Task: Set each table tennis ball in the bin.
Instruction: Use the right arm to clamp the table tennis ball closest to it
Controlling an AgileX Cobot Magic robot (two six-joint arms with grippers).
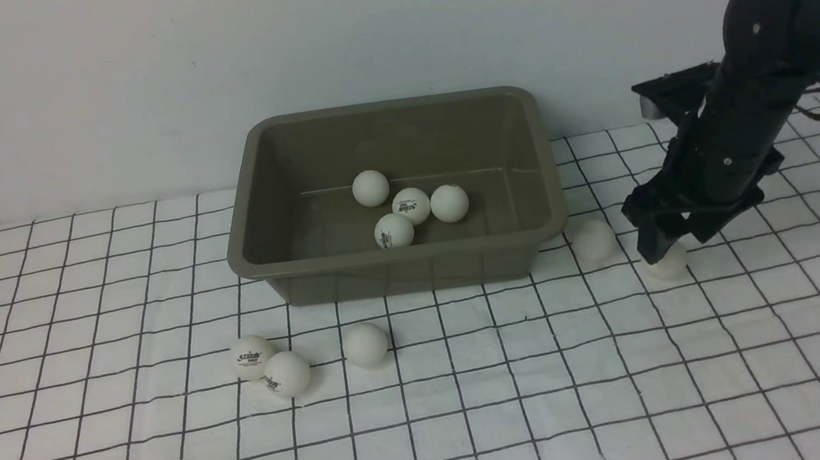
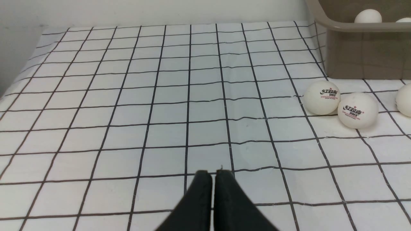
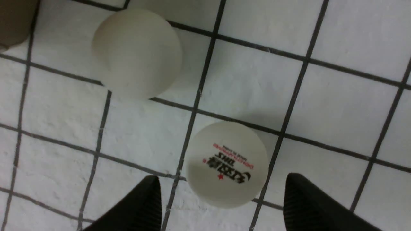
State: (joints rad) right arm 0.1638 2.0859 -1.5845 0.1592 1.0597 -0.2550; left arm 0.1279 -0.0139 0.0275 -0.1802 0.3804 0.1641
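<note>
- The bin (image 1: 400,272) sits open side up at the back middle of the checked cloth (image 1: 481,410). Its long side runs left to right, and we count four balls (image 1: 411,206) inside.
- Three more balls (image 1: 287,373) lie near its front left corner, and a plain ball (image 1: 593,239) lies just off its right corner.
- The right gripper (image 3: 221,181) is spread, one finger either side of a logo ball (image 3: 227,164), touching neither side.
- From the front, that ball is half covered.
- The left gripper (image 2: 213,175) is clenched on nothing.
- The left wrist view shows only a corner of the bin.
</note>
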